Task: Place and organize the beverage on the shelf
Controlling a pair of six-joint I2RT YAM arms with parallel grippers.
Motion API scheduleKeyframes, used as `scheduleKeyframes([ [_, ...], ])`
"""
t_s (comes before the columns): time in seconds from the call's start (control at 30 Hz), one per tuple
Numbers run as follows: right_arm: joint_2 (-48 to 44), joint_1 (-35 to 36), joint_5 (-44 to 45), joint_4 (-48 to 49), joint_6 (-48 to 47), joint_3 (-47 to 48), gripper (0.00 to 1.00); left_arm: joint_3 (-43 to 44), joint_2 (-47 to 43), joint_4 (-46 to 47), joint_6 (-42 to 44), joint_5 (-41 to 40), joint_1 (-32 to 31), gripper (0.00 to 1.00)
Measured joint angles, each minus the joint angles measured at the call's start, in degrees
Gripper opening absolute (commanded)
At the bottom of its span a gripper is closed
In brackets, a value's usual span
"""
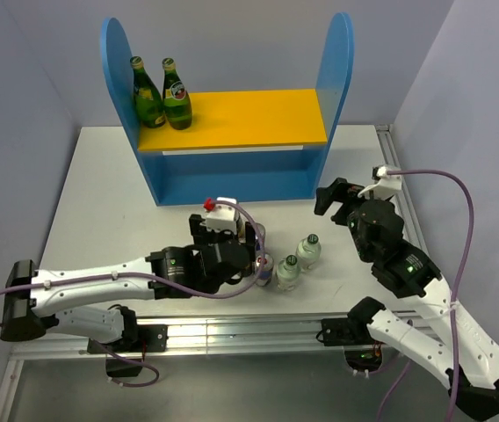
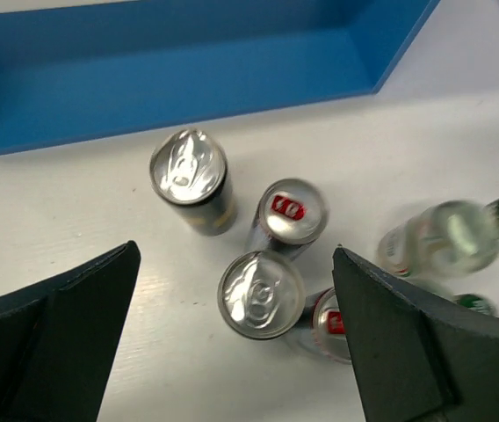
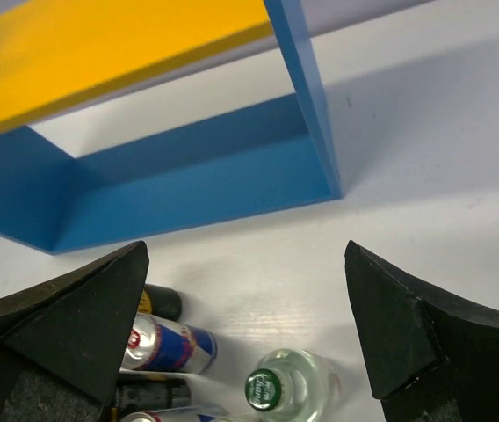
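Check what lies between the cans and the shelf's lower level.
Only bare white table, as the left wrist view shows: nothing stands between the nearest dark can and the blue bottom board of the shelf.

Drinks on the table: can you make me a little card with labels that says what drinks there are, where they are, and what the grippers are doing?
shelf: two green bottles stand at the left end of its yellow board
table: six drinks grouped in front of the shelf
dark cans: two, standing
blue-and-silver cans: two, standing
clear bottles: two, green caps, right of the cans
left gripper: open, above the cans, holding nothing
right gripper: open, holding nothing
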Motion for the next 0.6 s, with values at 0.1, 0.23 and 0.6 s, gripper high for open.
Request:
scheduleKeyframes([
  [0.1,0.37,2.4,3.56,-2.1,0.2,-0.55,1.0,-4.59,0.17,4.0,2.29,0.81,-0.28,0.99],
  [0.23,-0.61,3.72,3.65,-2.03,0.22,-1.6,1.0,-11.76,-5.68,10.82,5.49,2.49,0.2,0.99],
  [0.6,1.81,4.02,1.09,-0.87,1.42,-5.6,1.0,-17.29,-6.47,23.74,8.31,14.05,13.4,0.99],
])
